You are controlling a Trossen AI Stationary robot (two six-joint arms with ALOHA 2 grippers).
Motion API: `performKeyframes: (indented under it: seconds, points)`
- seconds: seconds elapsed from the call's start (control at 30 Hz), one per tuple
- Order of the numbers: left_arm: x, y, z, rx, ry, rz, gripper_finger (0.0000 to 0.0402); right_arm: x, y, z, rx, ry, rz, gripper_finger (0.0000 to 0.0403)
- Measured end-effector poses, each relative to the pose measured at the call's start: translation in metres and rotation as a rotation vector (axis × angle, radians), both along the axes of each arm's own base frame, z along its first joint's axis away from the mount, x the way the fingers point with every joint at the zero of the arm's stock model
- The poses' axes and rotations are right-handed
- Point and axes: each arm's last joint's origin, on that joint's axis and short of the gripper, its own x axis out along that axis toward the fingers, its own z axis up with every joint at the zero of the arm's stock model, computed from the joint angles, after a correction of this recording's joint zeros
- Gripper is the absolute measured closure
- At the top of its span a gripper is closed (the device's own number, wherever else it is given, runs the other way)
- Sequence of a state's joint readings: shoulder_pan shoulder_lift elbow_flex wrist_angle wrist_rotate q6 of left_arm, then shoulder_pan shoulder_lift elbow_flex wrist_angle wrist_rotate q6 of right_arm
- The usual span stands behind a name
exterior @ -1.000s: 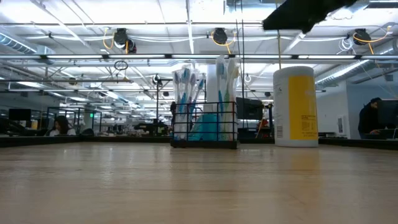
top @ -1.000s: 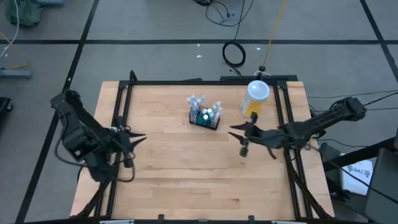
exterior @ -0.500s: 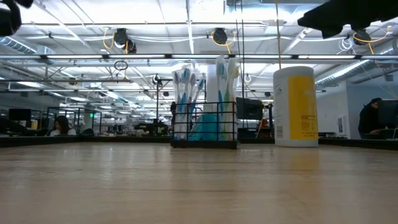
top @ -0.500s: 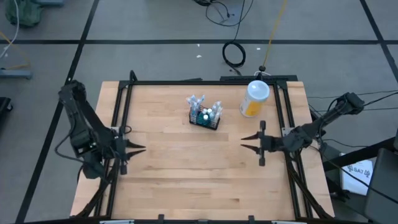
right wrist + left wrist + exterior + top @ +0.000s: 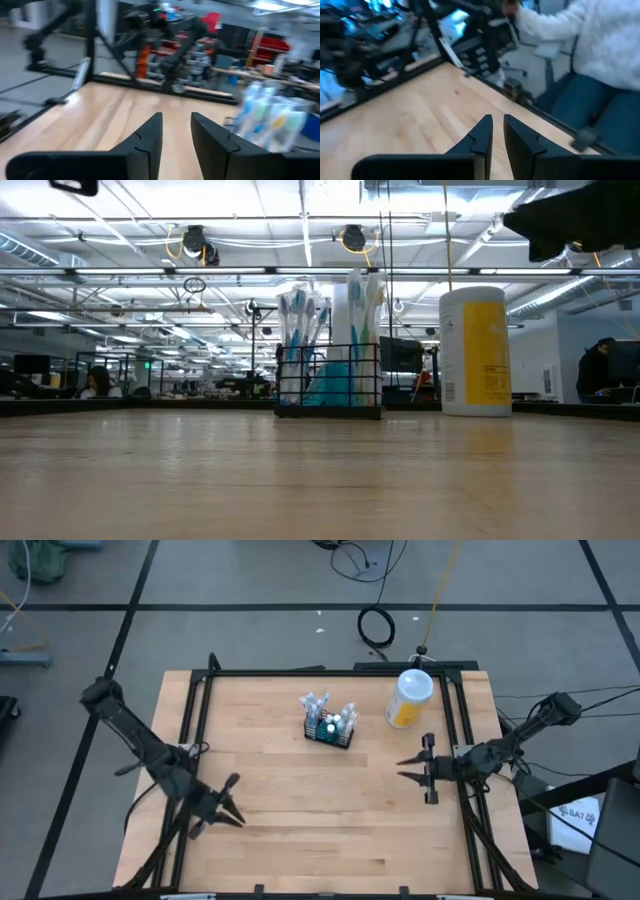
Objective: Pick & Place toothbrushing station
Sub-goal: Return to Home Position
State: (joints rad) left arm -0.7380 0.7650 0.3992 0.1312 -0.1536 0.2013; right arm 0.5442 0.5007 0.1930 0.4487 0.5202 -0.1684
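From above, the caddy (image 5: 329, 726) stands on the table (image 5: 300, 840) toward the far edge, a little left of the bottle (image 5: 410, 700) and apart from it. The left gripper (image 5: 232, 808) hangs over the near-left part of the table, just inside the black rail (image 5: 190, 730). The right gripper (image 5: 402, 769) hangs by the right edge and points inward, with the bottle the nearest thing to it. Both are well apart from the caddy, with bare wood between.

At table height, the caddy (image 5: 328, 390) stands upright with brushes (image 5: 300, 315) rising out of it. The bottle (image 5: 475, 350) is to its right, with a clear gap. The right arm (image 5: 580, 220) shows as a dark shape at the top right corner. A person (image 5: 600, 365) sits far behind.

In the left wrist view, the left gripper (image 5: 496, 120) holds nothing and its fingers are a thin slit apart. A person (image 5: 600, 45) in a white top is beyond the table edge.

In the right wrist view, the right gripper (image 5: 176, 117) is empty too, its fingers a little apart. The caddy (image 5: 272, 122) is blurred ahead.

Half a second ago the left gripper was farther from the near edge, and the right reached slightly farther in. The caddy and bottle have not moved.
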Motion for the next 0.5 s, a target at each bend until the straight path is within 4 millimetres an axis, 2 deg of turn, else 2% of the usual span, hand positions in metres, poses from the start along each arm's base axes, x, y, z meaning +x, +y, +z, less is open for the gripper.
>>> performKeyframes:
  seconds: [0.33,0.5]
  points:
    - [-0.003,0.042,0.001,-0.004,0.085,0.161,0.035,-0.014,-0.007,-0.014,-0.017,-0.043,0.035,0.031]
    - [-0.006,0.05,-0.004,0.002,-0.029,0.087,0.035,-0.019,-0.011,-0.018,-0.021,-0.073,0.016,0.031]
